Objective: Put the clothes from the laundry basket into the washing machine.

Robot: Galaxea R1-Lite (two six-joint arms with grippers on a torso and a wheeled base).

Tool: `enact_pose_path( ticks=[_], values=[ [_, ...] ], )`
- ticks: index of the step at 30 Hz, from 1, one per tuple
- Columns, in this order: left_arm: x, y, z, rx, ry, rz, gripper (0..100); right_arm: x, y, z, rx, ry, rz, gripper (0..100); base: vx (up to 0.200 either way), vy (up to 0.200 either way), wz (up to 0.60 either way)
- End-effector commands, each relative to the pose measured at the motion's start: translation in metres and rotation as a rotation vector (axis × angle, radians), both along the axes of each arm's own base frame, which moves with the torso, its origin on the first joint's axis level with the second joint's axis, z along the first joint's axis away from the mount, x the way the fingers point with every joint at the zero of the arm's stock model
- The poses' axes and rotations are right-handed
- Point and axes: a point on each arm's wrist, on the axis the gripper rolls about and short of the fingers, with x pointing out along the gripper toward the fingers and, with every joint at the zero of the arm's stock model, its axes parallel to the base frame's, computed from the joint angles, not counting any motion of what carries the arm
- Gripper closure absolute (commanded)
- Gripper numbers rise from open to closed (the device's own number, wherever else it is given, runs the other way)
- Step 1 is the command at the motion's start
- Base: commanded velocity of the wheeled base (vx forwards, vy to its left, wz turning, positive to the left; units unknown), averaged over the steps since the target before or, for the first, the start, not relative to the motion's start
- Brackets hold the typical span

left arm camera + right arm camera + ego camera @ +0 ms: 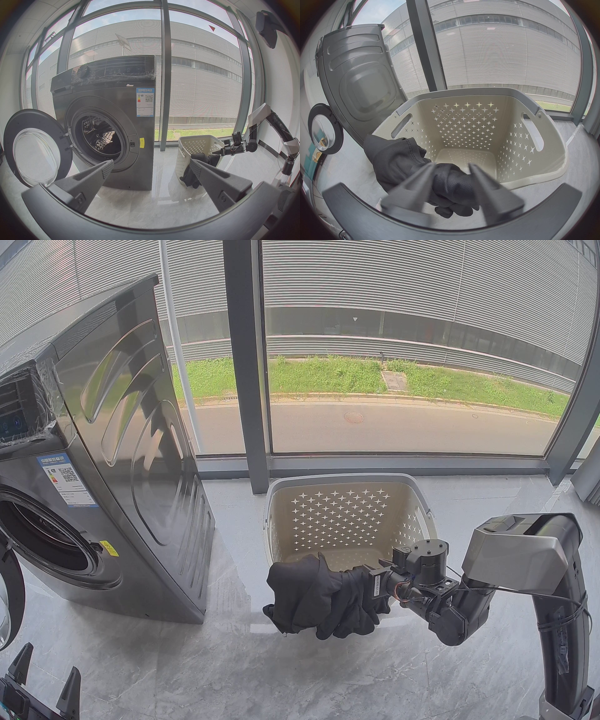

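Right hand (451, 165) opening around black garment (319, 599) at laundry basket (344, 480) rim; left hand (50, 660) apart; washer (125, 459) open.

The right arm (562, 615) is glossy black, with an angular silver-grey shell (515, 555) at the elbow and a thin black cable (512, 591) strung along it (looped around the lower link). A black cylindrical housing (428, 552) sits at its wrist. The right tool (452, 165) and left tool (150, 162) have dark grey wedge-shaped fingers (90, 181) with round recessed fasteners.
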Motion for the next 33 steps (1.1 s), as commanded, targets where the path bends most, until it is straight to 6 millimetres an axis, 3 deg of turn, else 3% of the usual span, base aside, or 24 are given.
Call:
enact_pose_path(
  ticks=[1,22,23,33],
  values=[
    [0.000,0.000,-0.005,-0.001,0.001,0.000,0,0.001,0.001,-0.002,-0.002,0.002,0.001,0,0.000,0.000,0.00],
    [0.000,0.000,-0.005,-0.001,0.001,0.000,0,0.006,0.008,-0.019,-0.029,0.007,0.028,0,0.000,0.000,0.00],
    [0.000,0.000,-0.005,-0.001,0.001,0.002,0,0.006,0.008,-0.019,-0.030,0.006,0.028,100,0.000,0.000,0.00],
    [0.000,0.000,-0.005,-0.001,0.001,0.002,0,0.004,0.014,-0.016,-0.027,-0.003,0.045,100,0.000,0.000,0.00]
  ],
)
